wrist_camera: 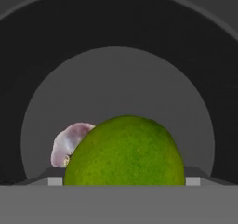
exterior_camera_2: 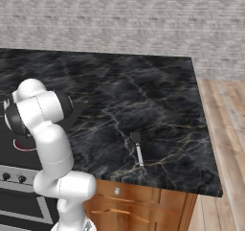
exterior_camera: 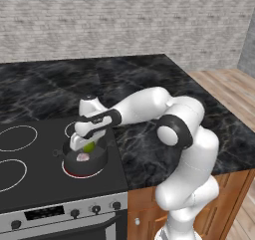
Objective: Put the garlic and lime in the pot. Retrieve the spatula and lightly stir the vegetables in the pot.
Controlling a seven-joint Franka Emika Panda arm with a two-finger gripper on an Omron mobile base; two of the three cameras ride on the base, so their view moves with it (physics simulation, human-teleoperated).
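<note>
Stove burner: over the pot (exterior_camera: 83, 160) holding garlic (exterior_camera: 82, 157), the lime (exterior_camera: 89, 146) is pinched by the pincer (exterior_camera: 85, 145) and should be released low.

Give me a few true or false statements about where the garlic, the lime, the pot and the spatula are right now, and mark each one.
1. The pale pinkish-white garlic bulb lies inside the shallow dark grey pot. True.
2. The yellow-green lime is on the black marble counter. False: it is at the gripper, above the pot.
3. The dark-headed, light-handled spatula lies on the counter, right of the stove. True.
4. The pot sits on the counter. False: it sits on a stove burner.
5. The gripper holds the spatula. False: the spatula lies untouched.
</note>
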